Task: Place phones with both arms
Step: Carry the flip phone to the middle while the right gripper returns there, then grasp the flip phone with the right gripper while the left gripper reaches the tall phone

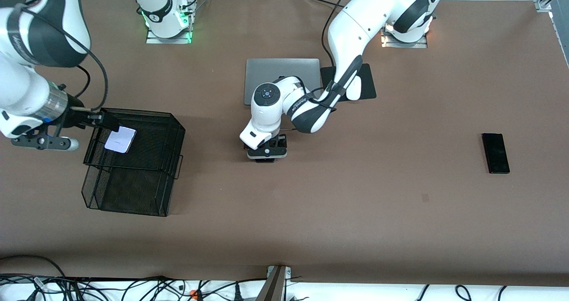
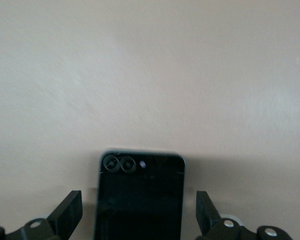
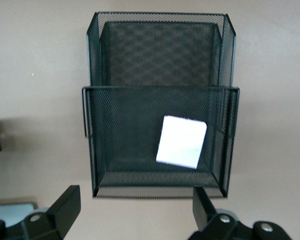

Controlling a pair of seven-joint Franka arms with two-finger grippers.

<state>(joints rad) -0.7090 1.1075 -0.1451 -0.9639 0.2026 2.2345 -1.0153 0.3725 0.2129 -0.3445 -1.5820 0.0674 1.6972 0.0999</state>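
Black glass lies flat between my left gripper's (image 1: 266, 153) spread fingers (image 2: 67, 212): the small squarish black phone (image 2: 140, 197) rests on the brown tabletop (image 1: 355, 194) near its middle, just nearer the front camera than the silver laptop (image 1: 282, 70). My fingers stand apart on either side of it and touch neither edge, so I judge that it is set down here, not held.

My right gripper (image 1: 42, 142) hangs over the table at the right arm's end, beside the black mesh tray (image 1: 146, 176), and its jaws are also wide and empty. The pale lilac-white phone (image 1: 120, 140) lies in the tray's upper tier, toward the corner closest to that gripper. That phone looks placed.

One long black rectangular phone (image 1: 495, 153) lies alone on the tabletop toward the left arm's end, well apart from everything else. I judge that it remains to be fetched, and it sits on my left arm's side.
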